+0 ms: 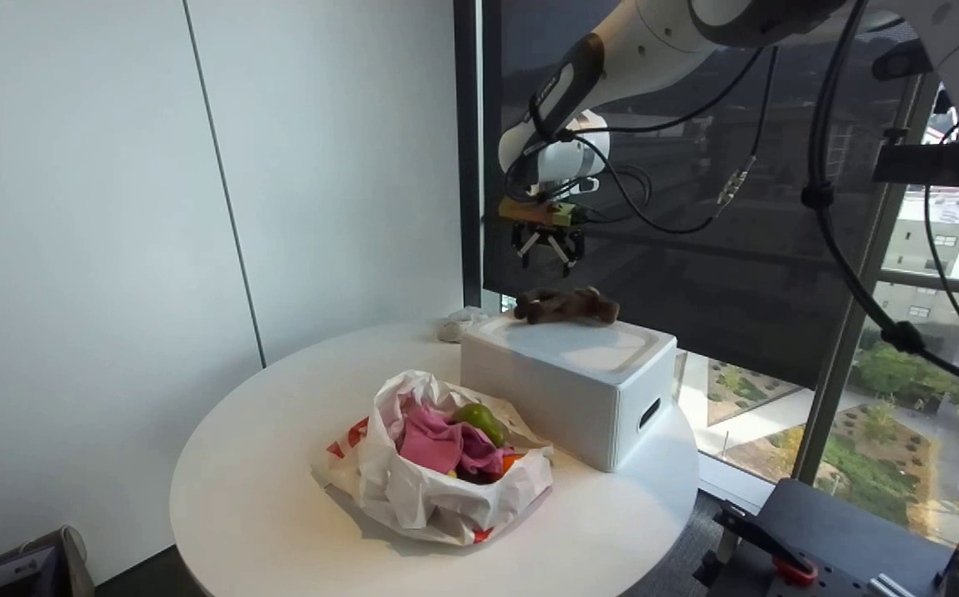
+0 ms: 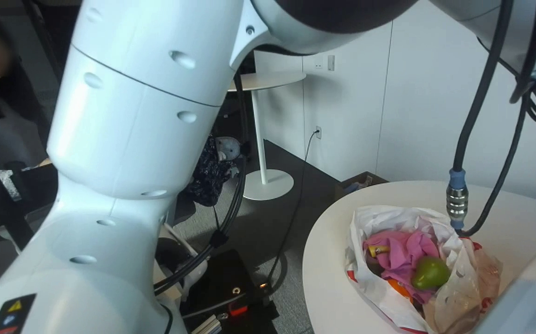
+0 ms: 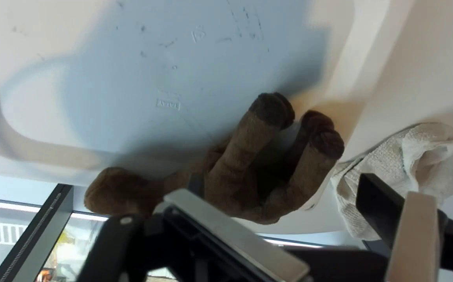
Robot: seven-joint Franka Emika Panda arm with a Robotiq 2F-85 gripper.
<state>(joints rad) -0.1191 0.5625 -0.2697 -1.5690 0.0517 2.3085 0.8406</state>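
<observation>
Hovering with hand [image 1: 547,264] spread apart above the brown plush toy [image 1: 572,308] near a corner of the white box [image 1: 546,391]; likely pre-grasp, calling for careful lowering next!

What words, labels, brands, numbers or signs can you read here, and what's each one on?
No word or number reads clearly.
Arm, label: yellow warning triangle; other marks blurred.
Arm, in an exterior view: lettering too small.
Box, top: moulded triangle; framed marks too faint.
Bag: red print, unreadable.
</observation>
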